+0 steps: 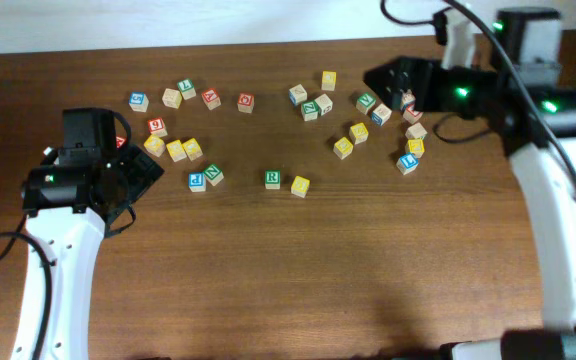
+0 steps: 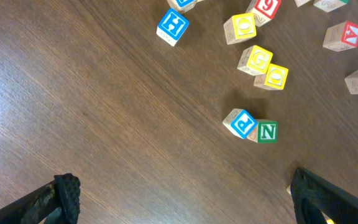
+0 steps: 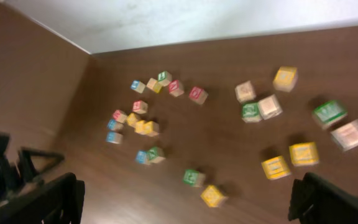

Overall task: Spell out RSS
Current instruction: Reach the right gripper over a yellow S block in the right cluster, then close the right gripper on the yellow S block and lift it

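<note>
The pale cube with the green R point(image 1: 273, 178) sits near the table's middle, with a yellow-faced cube point(image 1: 300, 186) just off its right side. Both show blurred in the right wrist view, the R cube point(image 3: 193, 177) and the yellow cube point(image 3: 213, 195). Two more yellow cubes point(image 1: 343, 147) point(image 1: 359, 132) lie further right; I cannot read their letters. My right gripper point(image 1: 383, 85) is open and empty, held high above the back right cluster point(image 3: 185, 199). My left gripper point(image 1: 143, 170) is open and empty at the left point(image 2: 182, 199), just short of the blue P cube.
A blue P cube point(image 2: 241, 122) and a green N cube point(image 2: 266, 131) sit together ahead of the left gripper. Three yellow cubes point(image 2: 254, 60) and a blue H cube point(image 2: 172, 26) lie beyond. Several mixed cubes point(image 1: 318, 103) are scattered along the back.
</note>
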Action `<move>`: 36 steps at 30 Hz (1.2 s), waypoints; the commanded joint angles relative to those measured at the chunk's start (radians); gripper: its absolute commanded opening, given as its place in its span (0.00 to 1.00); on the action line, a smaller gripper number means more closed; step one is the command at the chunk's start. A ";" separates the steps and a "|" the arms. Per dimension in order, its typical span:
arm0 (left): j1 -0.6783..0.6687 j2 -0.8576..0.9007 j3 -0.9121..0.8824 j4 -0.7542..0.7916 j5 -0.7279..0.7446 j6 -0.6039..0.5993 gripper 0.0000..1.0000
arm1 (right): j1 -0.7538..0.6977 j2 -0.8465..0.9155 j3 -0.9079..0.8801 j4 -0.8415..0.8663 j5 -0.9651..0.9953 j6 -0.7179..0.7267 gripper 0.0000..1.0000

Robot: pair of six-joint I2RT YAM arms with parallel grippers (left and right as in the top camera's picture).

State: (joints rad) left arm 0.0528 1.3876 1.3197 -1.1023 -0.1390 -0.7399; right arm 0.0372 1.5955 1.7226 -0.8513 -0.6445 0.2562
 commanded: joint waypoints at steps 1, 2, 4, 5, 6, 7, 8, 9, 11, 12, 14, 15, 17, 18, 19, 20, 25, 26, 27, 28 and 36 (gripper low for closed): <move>0.005 -0.001 0.003 0.001 -0.008 0.016 0.99 | 0.078 0.102 0.022 0.006 0.146 0.206 0.98; 0.005 -0.001 0.003 0.001 -0.008 0.016 0.99 | 0.114 0.138 0.022 0.006 0.280 0.256 0.98; 0.005 -0.001 0.003 0.001 -0.008 0.016 0.99 | 0.155 0.182 0.022 0.001 0.458 0.370 0.99; 0.005 -0.001 0.003 0.001 -0.008 0.016 0.99 | 0.176 0.212 0.022 0.003 0.531 0.428 1.00; 0.005 -0.001 0.003 0.001 -0.008 0.016 0.99 | 0.188 0.237 0.023 0.008 0.558 0.463 1.00; 0.005 -0.001 0.003 0.001 -0.008 0.016 0.99 | 0.196 0.264 0.023 0.016 0.563 0.488 1.00; 0.005 -0.001 0.003 0.001 -0.008 0.016 0.99 | 0.201 0.295 0.023 0.023 0.564 0.517 1.00; 0.005 -0.001 0.003 0.001 -0.008 0.016 0.99 | 0.201 0.332 0.023 0.026 0.564 0.554 0.99; 0.005 -0.001 0.003 0.001 -0.008 0.016 0.99 | 0.199 0.394 0.023 0.037 0.564 0.595 0.97; 0.005 -0.001 0.003 0.001 -0.008 0.016 0.99 | 0.199 0.415 0.023 0.042 0.565 0.599 0.95; 0.005 -0.001 0.003 0.001 -0.008 0.016 0.99 | 0.198 0.467 0.023 0.047 0.584 0.620 0.91; 0.005 -0.001 0.003 0.001 -0.008 0.016 0.99 | 0.198 0.486 0.023 0.048 0.594 0.630 0.91; 0.005 -0.001 0.003 0.001 -0.008 0.016 0.99 | 0.198 0.522 0.023 0.059 0.605 0.655 0.90; 0.005 -0.001 0.003 0.001 -0.008 0.016 0.99 | 0.198 0.535 0.023 0.070 0.605 0.659 0.90; 0.005 -0.001 0.003 0.001 -0.008 0.016 0.99 | 0.198 0.540 0.023 0.074 0.612 0.663 0.90; 0.005 -0.001 0.003 0.001 -0.008 0.016 0.99 | 0.198 0.547 0.022 0.074 0.633 0.670 0.89; 0.005 -0.001 0.003 0.001 -0.008 0.016 0.99 | 0.198 0.569 0.021 0.070 0.721 0.730 0.84; 0.005 -0.001 0.003 0.001 -0.008 0.016 0.99 | 0.198 0.574 0.021 0.072 0.723 0.747 0.84; 0.005 -0.001 0.003 0.001 -0.008 0.016 0.99 | 0.198 0.583 0.021 0.079 0.725 0.765 0.84; 0.005 -0.001 0.003 0.001 -0.008 0.016 0.99 | 0.198 0.587 0.021 0.086 0.725 0.776 0.84; 0.005 -0.001 0.003 0.001 -0.008 0.016 0.99 | 0.197 0.624 0.021 0.178 0.729 0.786 0.84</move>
State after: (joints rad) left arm 0.0528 1.3876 1.3197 -1.1019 -0.1394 -0.7403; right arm 0.2371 2.2086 1.7279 -0.6918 0.0566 1.0245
